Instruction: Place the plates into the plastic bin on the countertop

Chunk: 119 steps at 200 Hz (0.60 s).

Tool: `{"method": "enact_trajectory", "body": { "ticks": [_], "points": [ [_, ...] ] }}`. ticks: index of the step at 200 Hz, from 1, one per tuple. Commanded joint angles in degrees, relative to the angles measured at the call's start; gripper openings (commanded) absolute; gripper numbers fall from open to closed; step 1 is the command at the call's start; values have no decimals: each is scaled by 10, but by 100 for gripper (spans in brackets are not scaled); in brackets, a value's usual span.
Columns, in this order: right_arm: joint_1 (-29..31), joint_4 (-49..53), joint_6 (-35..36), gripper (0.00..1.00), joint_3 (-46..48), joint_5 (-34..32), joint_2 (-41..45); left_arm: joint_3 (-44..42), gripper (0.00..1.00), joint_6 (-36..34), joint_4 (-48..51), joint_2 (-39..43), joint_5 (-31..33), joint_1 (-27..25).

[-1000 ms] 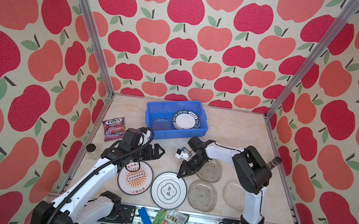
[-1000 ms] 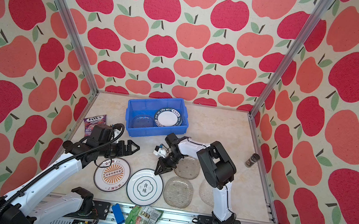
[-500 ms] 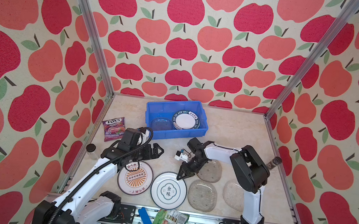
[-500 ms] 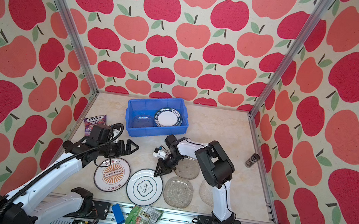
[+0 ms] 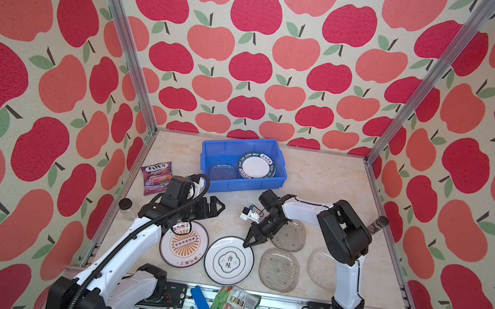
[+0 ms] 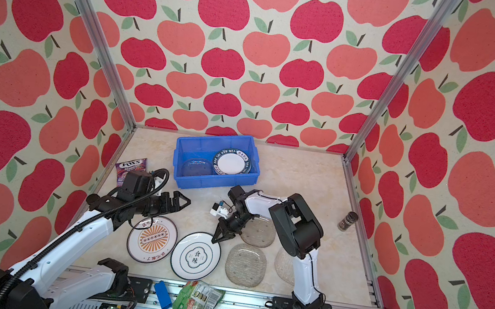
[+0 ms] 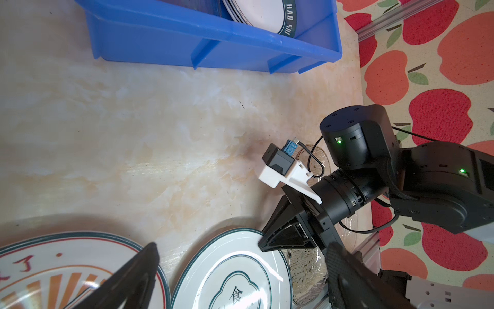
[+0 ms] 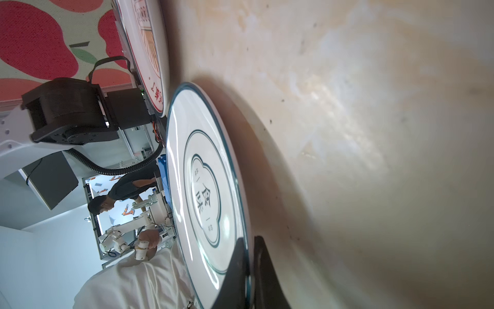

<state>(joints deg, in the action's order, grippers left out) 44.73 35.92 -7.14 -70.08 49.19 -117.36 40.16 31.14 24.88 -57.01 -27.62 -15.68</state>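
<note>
Bright, even light comes from overhead; both top views are sharp, with the apple-print walls (image 5: pixel 252 64) bowing toward the edges. A soft shadow lies on the countertop (image 5: pixel 318 178) beneath the right arm (image 5: pixel 308 205). In the right wrist view the near countertop blurs, and glare streaks the white plate with Chinese characters (image 8: pixel 181 160).

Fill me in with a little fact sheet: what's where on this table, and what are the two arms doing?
In the blue plastic bin: lettered round plate, clear glass plate
On the countertop: sunburst plate, Chinese-character plate, three textured glass plates
Right jaws: shut on the Chinese-character plate's rim
Left jaws: open, empty, near the sunburst plate
Clutter: FOX'S candy bag, green snack packet, small blue block
</note>
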Motion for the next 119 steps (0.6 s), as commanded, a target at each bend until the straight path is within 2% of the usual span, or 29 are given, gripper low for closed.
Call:
{"method": "enact_trajectory", "body": {
  "ticks": [1,61,88,119],
  "points": [
    [-15,-2,-8,0,10,-41,-2,5,99,-18,-12,-9,-8,5],
    [-50,33,17,0,28,-40,80,51,100,-37,-23,-49,-19,17],
    [-75,33,-21,0,20,-61,145,88,100,-42,-36,-74,-27,35],
    [-118,35,-88,0,-66,-102,199,150,99,-44,-56,-112,-39,55]
  ]
}}
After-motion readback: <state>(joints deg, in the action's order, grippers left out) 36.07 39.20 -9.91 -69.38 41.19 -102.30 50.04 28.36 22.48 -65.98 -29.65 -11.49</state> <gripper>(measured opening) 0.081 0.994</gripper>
